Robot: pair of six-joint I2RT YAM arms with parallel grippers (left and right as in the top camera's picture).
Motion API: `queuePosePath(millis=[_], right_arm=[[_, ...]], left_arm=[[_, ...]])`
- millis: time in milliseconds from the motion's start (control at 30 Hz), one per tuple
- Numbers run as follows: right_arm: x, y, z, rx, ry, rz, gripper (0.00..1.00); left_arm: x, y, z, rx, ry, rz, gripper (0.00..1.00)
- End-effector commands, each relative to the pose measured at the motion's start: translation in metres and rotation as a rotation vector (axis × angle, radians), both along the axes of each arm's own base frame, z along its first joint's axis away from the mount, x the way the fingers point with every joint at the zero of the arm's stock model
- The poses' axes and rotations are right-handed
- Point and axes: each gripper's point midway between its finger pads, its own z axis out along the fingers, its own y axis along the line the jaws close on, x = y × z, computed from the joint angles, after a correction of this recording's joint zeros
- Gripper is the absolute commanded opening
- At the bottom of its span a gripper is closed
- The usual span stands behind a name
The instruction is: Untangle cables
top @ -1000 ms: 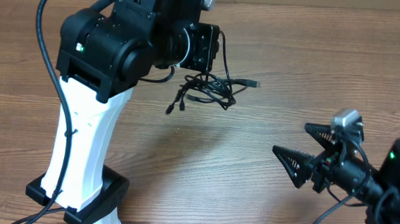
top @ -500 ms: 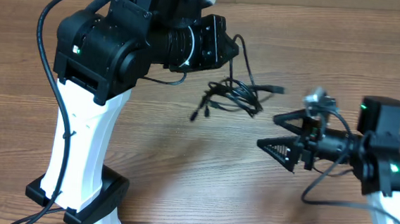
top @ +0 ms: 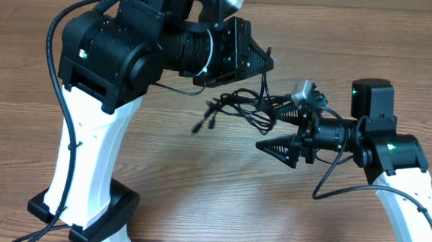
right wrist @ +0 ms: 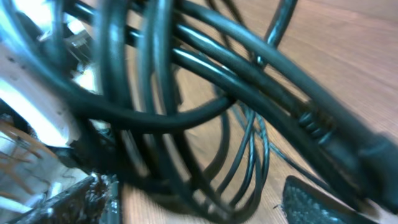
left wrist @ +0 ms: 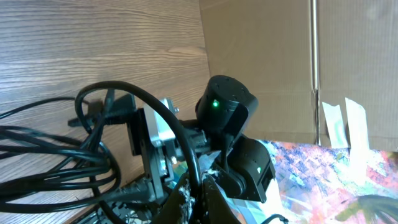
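Cables point(top: 238, 104): one tangle (count unclear)

Smooth, glossy black cables point(right wrist: 249, 81) run between the jaws of the right gripper point(top: 265, 124); below them, the table point(top: 196, 181) is matt grained wood.

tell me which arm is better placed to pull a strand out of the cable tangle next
Right. The left gripper is shut on the cables, anchoring the tangle. The right gripper is open astride the loops, so it could probably close on a strand.
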Motion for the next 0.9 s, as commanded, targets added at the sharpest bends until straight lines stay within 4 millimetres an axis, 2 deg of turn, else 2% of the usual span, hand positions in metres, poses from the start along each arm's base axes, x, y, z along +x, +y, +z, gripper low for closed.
queuePosePath(millis=[0,33,67,133,167,300,433,567,700,767,867], right_arm=[[0.014,-0.007,-0.009,-0.076,-0.037,-0.065,0.89],[0.017,-0.008,-0.010,-0.087,-0.048,-0.076,0.88],[0.019,-0.008,-0.010,-0.093,-0.060,-0.084,0.72],[0.022,-0.008,-0.008,-0.090,-0.079,-0.085,0.37],[0.023,-0.008,-0.007,-0.089,-0.086,-0.086,0.04],[0.027,-0.008,-0.005,-0.075,-0.049,-0.122,0.04],[0.045,-0.022,-0.015,-0.136,0.011,-0.271,0.04],[0.078,-0.055,-0.026,-0.187,0.137,-0.591,0.04],[0.100,-0.103,-0.039,-0.213,0.264,-0.967,0.04],[0.101,-0.114,-0.042,-0.219,0.292,-1.045,0.04],[0.100,-0.119,-0.046,-0.228,0.316,-1.081,0.04]], left_arm=[[-0.011,-0.004,0.013,-0.048,-0.004,-0.037,0.04],[-0.011,-0.004,0.013,-0.049,0.004,-0.034,0.04],[-0.012,-0.005,0.013,-0.050,0.004,-0.035,0.04],[-0.012,-0.006,0.015,-0.056,-0.006,-0.039,0.04],[-0.011,-0.007,0.016,-0.058,-0.010,-0.040,0.04],[-0.010,-0.008,0.018,-0.066,-0.018,-0.038,0.04],[-0.008,-0.003,0.025,-0.085,-0.025,-0.018,0.04],[-0.012,0.000,0.038,-0.108,-0.068,-0.018,0.04],[-0.017,0.011,0.058,-0.144,-0.135,-0.003,0.04],[-0.018,0.021,0.069,-0.160,-0.173,0.022,0.04],[-0.020,0.041,0.084,-0.180,-0.230,0.071,0.04]])
